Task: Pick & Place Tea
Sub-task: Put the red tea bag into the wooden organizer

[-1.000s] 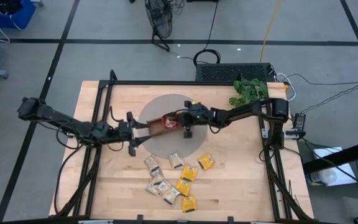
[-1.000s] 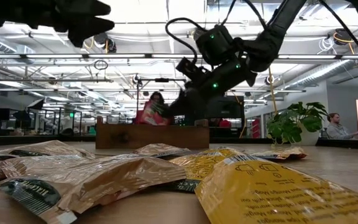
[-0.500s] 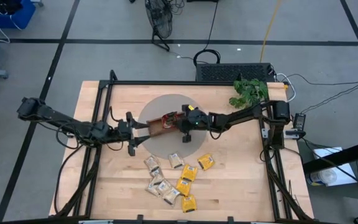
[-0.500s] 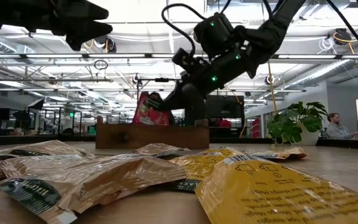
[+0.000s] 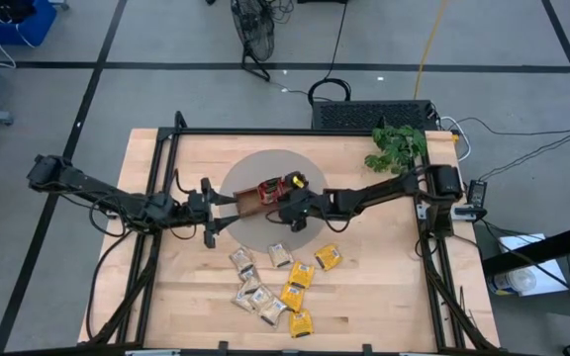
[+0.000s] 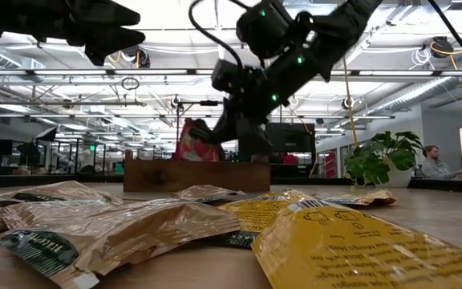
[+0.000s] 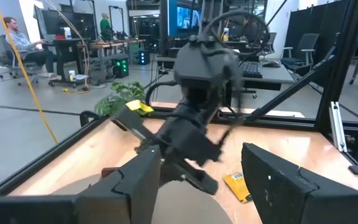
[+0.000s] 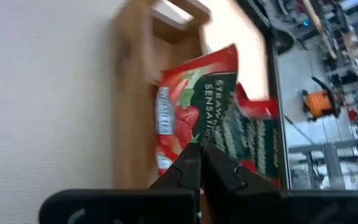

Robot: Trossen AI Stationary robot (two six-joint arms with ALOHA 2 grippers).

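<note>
Sachet [image 8: 194, 124], red, stands upright in the wooden tray [image 8: 132, 99], pinched by the closed right tool [image 8: 199, 163]; left tool [image 5: 209, 211] waits half-open beside the tray.

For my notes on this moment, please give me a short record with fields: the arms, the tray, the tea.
right gripper: over the tray end, fingers shut on red tea sachet
left gripper: beside the tray's other end, holding nothing
tray: wooden, on grey round mat
loose sachets: yellow and beige, on the table near its front edge
</note>
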